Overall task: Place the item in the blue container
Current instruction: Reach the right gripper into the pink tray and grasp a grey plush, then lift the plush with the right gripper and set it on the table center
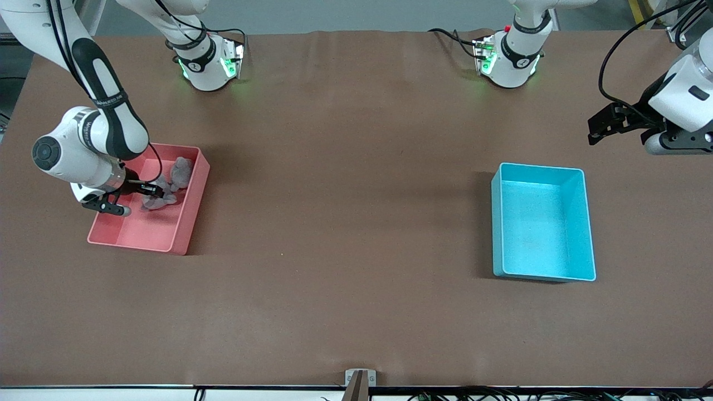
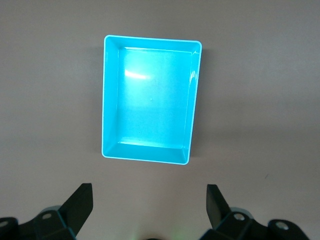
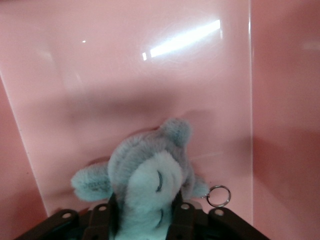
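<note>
My right end effector (image 1: 149,190) is inside the pink bin (image 1: 188,214) at the right arm's end of the table (image 1: 345,223), closed on a grey plush toy (image 3: 150,182). A small metal ring (image 3: 219,196) hangs from the toy. The blue container (image 1: 585,223) stands well apart from the pink bin, toward the left arm's end. My left end effector (image 2: 150,210) waits open above the table beside the blue container.
</note>
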### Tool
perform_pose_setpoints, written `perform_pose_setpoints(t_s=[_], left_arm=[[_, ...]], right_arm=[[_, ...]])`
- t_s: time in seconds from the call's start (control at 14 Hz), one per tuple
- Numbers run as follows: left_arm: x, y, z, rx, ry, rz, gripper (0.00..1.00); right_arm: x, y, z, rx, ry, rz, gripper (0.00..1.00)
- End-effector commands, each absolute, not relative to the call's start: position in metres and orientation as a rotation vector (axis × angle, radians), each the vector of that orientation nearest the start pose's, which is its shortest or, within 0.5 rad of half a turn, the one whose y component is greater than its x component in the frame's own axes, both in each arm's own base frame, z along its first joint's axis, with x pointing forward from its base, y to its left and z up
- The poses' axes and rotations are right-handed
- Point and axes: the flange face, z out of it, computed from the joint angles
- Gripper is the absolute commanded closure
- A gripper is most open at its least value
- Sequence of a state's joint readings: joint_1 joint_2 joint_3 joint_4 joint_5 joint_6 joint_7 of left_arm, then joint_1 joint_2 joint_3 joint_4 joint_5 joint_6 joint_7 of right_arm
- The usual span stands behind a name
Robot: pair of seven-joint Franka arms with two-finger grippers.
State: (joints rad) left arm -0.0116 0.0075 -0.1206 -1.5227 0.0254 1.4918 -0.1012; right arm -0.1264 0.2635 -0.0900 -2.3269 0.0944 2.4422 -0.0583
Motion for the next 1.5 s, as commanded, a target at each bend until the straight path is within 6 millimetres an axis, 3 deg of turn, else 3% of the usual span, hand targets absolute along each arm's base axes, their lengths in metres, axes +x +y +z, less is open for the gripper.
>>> perform_pose_setpoints(t_s=[0.0, 0.21, 0.29, 0.43, 0.57, 0.86, 1.07, 1.21, 1.36, 1.43], left_arm=[[0.544, -0.07, 0.637, -3.109, 0.076, 0.052, 0.0], [0.544, -0.07, 0.634, -3.108, 0.076, 0.064, 0.0], [0.543, -0.07, 0.632, -3.108, 0.076, 0.069, 0.0], [0.543, -0.07, 0.632, -3.108, 0.076, 0.069, 0.0], [0.543, -0.07, 0.632, -3.108, 0.076, 0.069, 0.0], [0.543, -0.07, 0.634, -3.108, 0.079, 0.064, 0.0], [0.543, -0.07, 0.634, -3.108, 0.079, 0.064, 0.0], [0.543, -0.07, 0.634, -3.108, 0.079, 0.064, 0.0], [0.543, -0.07, 0.633, -3.108, 0.079, 0.067, 0.0], [0.543, -0.071, 0.633, -3.108, 0.081, 0.066, 0.0]], right_arm=[[0.515, -0.108, 0.265, -3.04, 0.343, 0.249, 1.0], [0.561, -0.109, 0.358, -3.014, 0.362, 0.368, 1.0], [0.569, -0.096, 0.383, -3.021, 0.442, 0.416, 1.0], [0.571, -0.042, 0.413, -3.017, 0.589, 0.448, 1.0], [0.572, 0.035, 0.425, -3.021, 0.721, 0.426, 1.0], [0.563, 0.189, 0.413, -2.967, 0.998, 0.261, 1.0], [0.549, 0.283, 0.349, -2.915, 1.156, 0.201, 0.99], [0.538, 0.317, 0.301, -2.89, 1.205, 0.158, 0.98], [0.532, 0.328, 0.266, -2.904, 1.199, 0.154, 0.97], [0.533, 0.328, 0.255, -2.907, 1.203, 0.16, 0.9]])
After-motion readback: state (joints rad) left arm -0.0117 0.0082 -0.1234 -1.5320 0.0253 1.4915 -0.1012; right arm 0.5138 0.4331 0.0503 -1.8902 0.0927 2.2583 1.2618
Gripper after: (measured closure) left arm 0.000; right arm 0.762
